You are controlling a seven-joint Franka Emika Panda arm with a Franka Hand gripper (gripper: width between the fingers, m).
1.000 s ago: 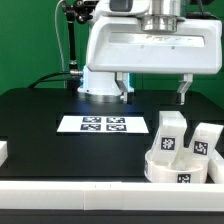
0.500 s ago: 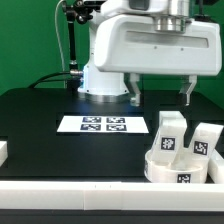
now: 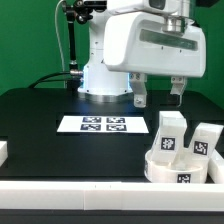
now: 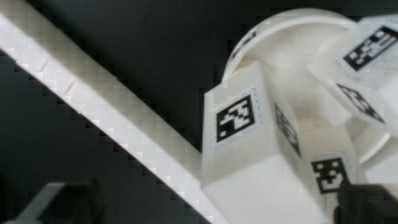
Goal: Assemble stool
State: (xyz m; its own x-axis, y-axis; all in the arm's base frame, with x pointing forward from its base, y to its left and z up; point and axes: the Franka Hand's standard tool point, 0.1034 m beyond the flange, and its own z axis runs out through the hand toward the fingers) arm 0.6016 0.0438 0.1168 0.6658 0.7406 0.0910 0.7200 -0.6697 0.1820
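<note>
Starting at the exterior view's left, the thin flat white marker board (image 3: 104, 125) with its black square tags is lying on the black table (image 3: 40, 125), near the middle. A long white border rail (image 3: 70, 193) is running along the table's near edge.

Moving toward the exterior view's right, my jaws (image 3: 159, 93) are hanging in the air above the table, spread apart and gripping nothing; my two light grey fingers (image 3: 141, 96) are showing with an open gap between them.

Below my jaws and nearer the camera, the white plastic stool parts are sitting grouped at the exterior view's right. The thick round disc seat (image 3: 172, 170) is resting on the table against the border rail, with a tag on its rim. One small blocky white leg (image 3: 169, 134) is standing upright on the seat, and a second blocky leg (image 3: 203, 140) is leaning just beside it, further to the exterior view's right.

In the wrist view I am looking down on a tagged leg (image 4: 258, 115) with the round seat (image 4: 294, 35) behind it and the rail (image 4: 89, 110) crossing diagonally. I am touching none of these parts.
</note>
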